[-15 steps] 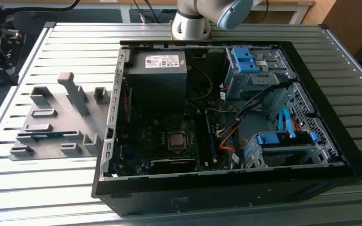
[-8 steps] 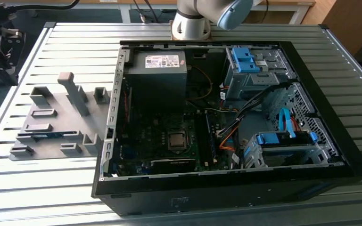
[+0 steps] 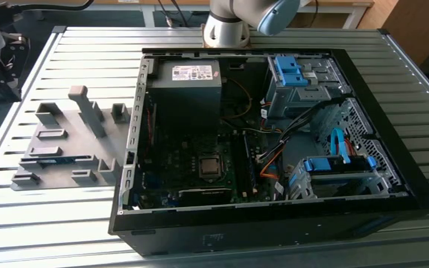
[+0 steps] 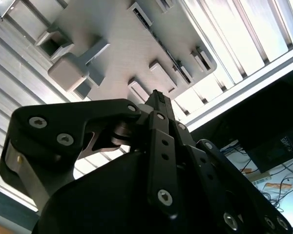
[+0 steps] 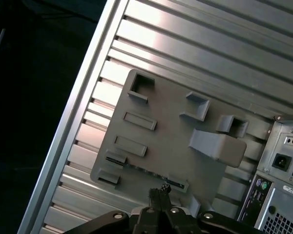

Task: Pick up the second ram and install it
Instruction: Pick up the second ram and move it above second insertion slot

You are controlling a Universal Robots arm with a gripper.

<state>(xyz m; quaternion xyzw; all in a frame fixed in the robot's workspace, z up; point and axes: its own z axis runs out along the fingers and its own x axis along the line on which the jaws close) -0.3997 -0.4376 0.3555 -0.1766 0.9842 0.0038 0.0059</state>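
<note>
The long, thin blue-green memory board, the second ram (image 3: 51,162), sits on edge in the flat grey plastic fixture plate (image 3: 80,151), held between low end blocks. Its colour reads clearly in the exterior view. In the first wrist view it is a dark, narrow strip (image 5: 151,171) seen from above, just ahead of the black gripper (image 5: 159,191) and not touching it.

In both wrist views the gripper's fingers are pressed together, with nothing between them; the second wrist view shows the tips (image 4: 156,93) as one narrow point above the fixture (image 4: 122,44).

A tall grey upright block (image 5: 217,146) rises from the plate off to one side of the fingertips and farther from them than the ram. Nothing lies between the tips and the board.

The plate rests on a ribbed aluminium slat table (image 3: 87,212). Beside the fixture — on the exterior view's right — lies an open black computer case (image 3: 274,223) with its motherboard, cables and blue drive brackets exposed. The first wrist view catches the rear panel of that case (image 5: 283,170) beyond the tall block. The arm's grey base (image 3: 225,28) stands behind the case.
</note>
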